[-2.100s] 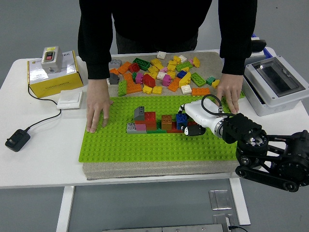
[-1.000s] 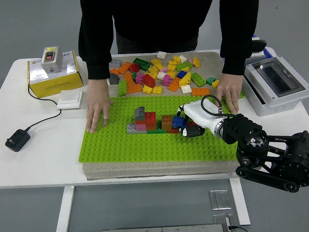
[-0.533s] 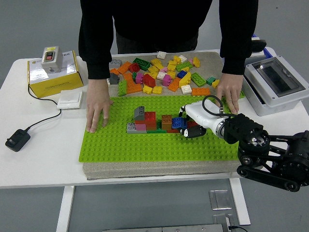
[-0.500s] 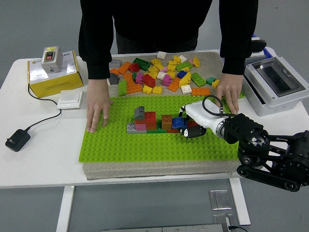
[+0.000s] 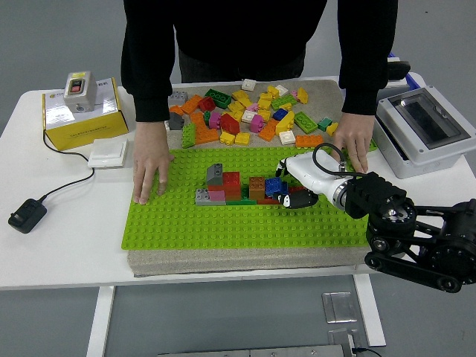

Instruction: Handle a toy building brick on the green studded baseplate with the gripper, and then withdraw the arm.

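The robot's white right hand (image 5: 291, 191), reaching in from the desk's right edge, grasps the small blue toy brick (image 5: 274, 187) at the right end of the brick row on the green studded baseplate (image 5: 178, 223).

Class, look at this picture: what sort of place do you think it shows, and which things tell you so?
Probably a robot test lab, not a playroom. A black robot arm reaches over a green baseplate on a white table, a person's hands steady the plate, and a switch box sits nearby.
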